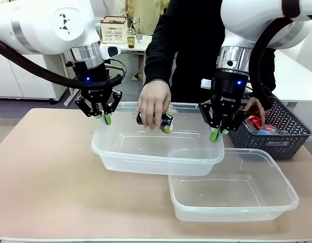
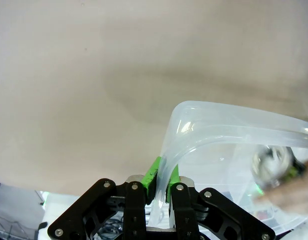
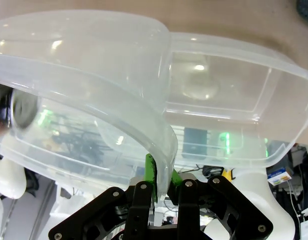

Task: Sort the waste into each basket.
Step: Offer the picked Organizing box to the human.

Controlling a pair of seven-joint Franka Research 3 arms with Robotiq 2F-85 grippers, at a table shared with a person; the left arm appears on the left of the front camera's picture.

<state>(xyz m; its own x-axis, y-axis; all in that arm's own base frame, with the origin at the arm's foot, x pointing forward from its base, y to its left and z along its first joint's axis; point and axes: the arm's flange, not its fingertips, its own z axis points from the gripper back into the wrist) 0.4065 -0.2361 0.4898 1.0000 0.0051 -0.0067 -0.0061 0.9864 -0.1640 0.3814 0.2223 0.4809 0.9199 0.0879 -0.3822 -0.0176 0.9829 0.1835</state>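
Far tub [image 1: 156,163], long axis left-right

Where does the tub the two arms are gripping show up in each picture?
Front view: tub mid-picture, jaws on its rim at both ends.
Left wrist view: tub lower right, rim curving from the jaws.
Right wrist view: tub left and centre, rim in the jaws.
Shared landmark: the dark can at the tub.
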